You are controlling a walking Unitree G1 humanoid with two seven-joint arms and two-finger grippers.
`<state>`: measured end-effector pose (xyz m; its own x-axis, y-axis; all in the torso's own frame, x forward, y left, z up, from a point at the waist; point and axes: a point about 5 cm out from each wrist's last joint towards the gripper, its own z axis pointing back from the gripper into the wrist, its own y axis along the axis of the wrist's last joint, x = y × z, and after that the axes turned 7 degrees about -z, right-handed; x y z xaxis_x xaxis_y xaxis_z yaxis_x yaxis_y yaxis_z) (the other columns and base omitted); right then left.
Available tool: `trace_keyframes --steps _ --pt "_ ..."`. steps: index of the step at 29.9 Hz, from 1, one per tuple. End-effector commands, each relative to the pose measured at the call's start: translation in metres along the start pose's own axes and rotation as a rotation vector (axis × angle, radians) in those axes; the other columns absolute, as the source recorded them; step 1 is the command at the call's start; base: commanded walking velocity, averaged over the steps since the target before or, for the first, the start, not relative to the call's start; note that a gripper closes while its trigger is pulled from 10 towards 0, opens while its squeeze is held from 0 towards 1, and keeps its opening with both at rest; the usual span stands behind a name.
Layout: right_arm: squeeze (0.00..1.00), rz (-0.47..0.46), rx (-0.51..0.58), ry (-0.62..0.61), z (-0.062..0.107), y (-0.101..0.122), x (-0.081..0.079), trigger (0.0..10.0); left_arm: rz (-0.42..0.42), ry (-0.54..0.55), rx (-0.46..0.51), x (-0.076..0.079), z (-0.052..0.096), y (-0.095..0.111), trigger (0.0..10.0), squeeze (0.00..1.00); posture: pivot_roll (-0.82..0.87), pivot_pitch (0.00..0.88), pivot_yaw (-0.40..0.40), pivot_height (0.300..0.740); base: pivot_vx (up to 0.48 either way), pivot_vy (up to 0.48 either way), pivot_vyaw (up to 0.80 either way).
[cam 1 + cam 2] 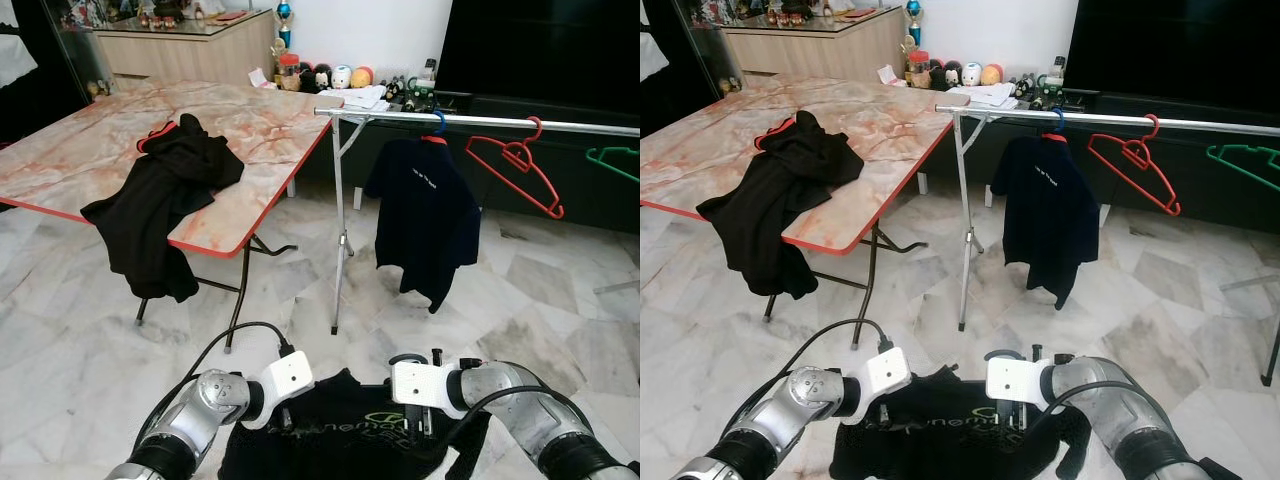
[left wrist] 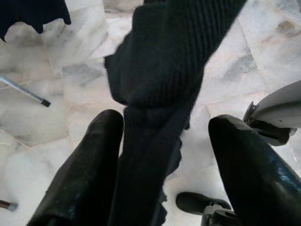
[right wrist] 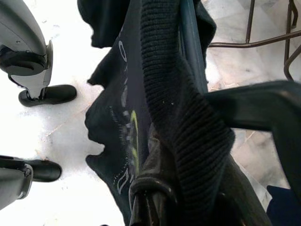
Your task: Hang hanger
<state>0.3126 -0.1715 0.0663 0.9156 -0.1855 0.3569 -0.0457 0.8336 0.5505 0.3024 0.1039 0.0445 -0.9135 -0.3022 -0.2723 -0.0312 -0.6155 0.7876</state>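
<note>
A black shirt [image 1: 340,438] with green print hangs low in front of me between both grippers. My right gripper [image 1: 420,420] is shut on a dark teal hanger [image 3: 249,109] that sits inside the shirt's ribbed collar [image 3: 178,94]. My left gripper [image 1: 285,412] is at the shirt's other shoulder, its fingers [image 2: 82,165] apart with ribbed fabric [image 2: 160,84] draped between them. Ahead on the right runs the metal clothes rail [image 1: 480,119]. On it hang a navy shirt [image 1: 425,215] on a blue hanger, an empty red hanger [image 1: 515,160] and a green hanger [image 1: 615,160].
A marble-patterned folding table [image 1: 260,130] with a red edge stands ahead on the left, a black garment [image 1: 160,200] draped over its front edge. The rail's upright leg [image 1: 340,240] stands between table and navy shirt. A dark TV cabinet [image 1: 560,100] lies behind the rail. Marble floor [image 1: 500,320] lies between me and the rail.
</note>
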Motion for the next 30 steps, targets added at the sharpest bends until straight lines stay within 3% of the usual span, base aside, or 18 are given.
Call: trace_keyframes --steps 1,30 --pt "0.0 0.014 0.045 -0.028 0.0048 0.0102 0.0084 10.0 -0.007 0.0 -0.015 -0.002 0.0007 -0.0012 0.0 0.0 -0.07 0.0 0.042 0.74 0.0 0.0 0.0" --pt "0.0 0.002 0.039 -0.017 0.0099 0.0074 0.0114 10.0 -0.03 0.005 -0.03 -0.0039 0.0022 -0.0025 0.0 0.0 -0.07 0.005 0.035 0.74 0.0 0.0 0.0"
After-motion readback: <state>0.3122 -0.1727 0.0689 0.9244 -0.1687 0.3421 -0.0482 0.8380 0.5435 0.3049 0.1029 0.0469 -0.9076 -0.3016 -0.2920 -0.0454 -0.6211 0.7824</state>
